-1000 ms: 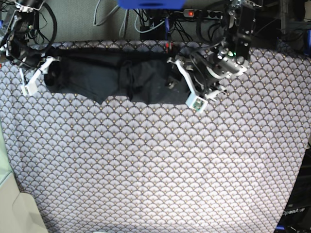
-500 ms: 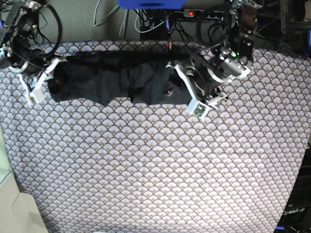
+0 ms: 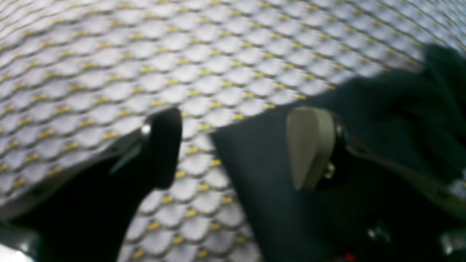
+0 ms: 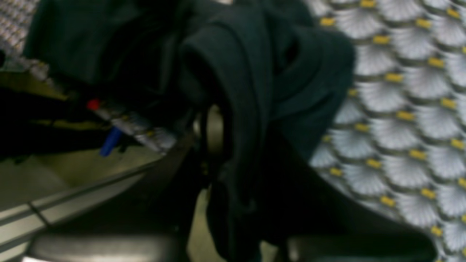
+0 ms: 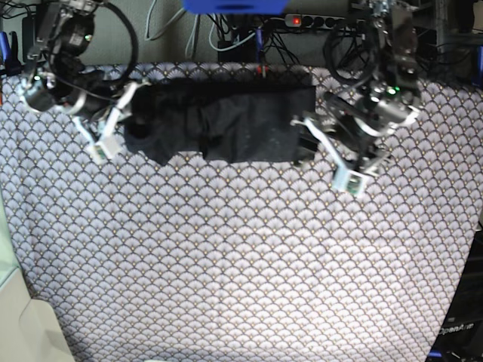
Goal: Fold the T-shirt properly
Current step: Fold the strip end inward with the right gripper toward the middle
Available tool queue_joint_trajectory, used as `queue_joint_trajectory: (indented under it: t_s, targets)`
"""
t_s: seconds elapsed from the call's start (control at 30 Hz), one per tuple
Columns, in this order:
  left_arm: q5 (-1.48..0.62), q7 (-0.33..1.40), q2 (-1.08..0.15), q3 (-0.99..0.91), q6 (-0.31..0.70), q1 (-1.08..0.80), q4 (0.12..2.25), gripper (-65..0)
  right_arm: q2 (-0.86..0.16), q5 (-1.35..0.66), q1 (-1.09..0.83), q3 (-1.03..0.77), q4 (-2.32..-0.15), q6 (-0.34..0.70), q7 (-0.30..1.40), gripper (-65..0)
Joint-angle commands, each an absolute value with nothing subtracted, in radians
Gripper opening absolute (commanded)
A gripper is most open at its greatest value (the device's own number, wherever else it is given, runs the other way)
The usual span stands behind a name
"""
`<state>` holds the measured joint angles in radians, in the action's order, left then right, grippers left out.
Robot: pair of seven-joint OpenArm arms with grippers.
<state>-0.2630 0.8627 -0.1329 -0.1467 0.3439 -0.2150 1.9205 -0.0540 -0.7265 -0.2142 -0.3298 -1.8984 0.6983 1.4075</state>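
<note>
The dark T-shirt (image 5: pixel 226 117) lies bunched in a long band across the far side of the table. My right gripper (image 5: pixel 127 127) is at the band's left end; in the right wrist view it (image 4: pixel 225 138) is shut on a thick fold of the T-shirt (image 4: pixel 255 72). At the band's right end my left gripper (image 5: pixel 311 142) stands open. Seen from the left wrist, that gripper (image 3: pixel 236 145) has its black finger (image 3: pixel 164 145) over bare cloth and its beige pad (image 3: pixel 309 145) over a corner of the T-shirt (image 3: pixel 382 116), with nothing clamped.
A pale scallop-patterned tablecloth (image 5: pixel 241 256) covers the whole table. Behind the far edge run cables and a power strip (image 5: pixel 317 23), under a blue object (image 5: pixel 234 6). A pale surface (image 5: pixel 23 332) borders the near left corner.
My right gripper has carried the shirt's left end to the right, toward the middle. My left gripper has slid right, from on top of the shirt to its right edge, jaws still open.
</note>
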Motion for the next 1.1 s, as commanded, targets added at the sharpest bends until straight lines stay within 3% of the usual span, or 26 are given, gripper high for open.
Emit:
queue_joint_trajectory:
  t_s: [0.0,0.47,0.87,1.07]
  targets:
    - [-0.272,0.842,-0.136,-0.174,0.348,-0.211,1.943,-20.2,-0.045,-0.754,-0.196,-0.309,-1.917,0.698,1.391,-65.0]
    - [-0.262,0.835,-0.148,-0.354,0.349,-0.243,1.853,-20.2,0.001,-0.771,-0.102,-0.133,-1.919,0.698,1.396,-65.0]
    - [-0.268,0.834,-0.153,-0.344,0.349,-0.243,1.804,-20.2,0.001,-1.035,-0.056,-0.113,-1.931,0.698,1.396,-65.0]
    - [-0.269,0.834,-0.151,-0.318,0.349,-0.240,1.805,-20.2,0.001,-1.044,-0.079,0.025,-1.952,0.698,1.396,-65.0]
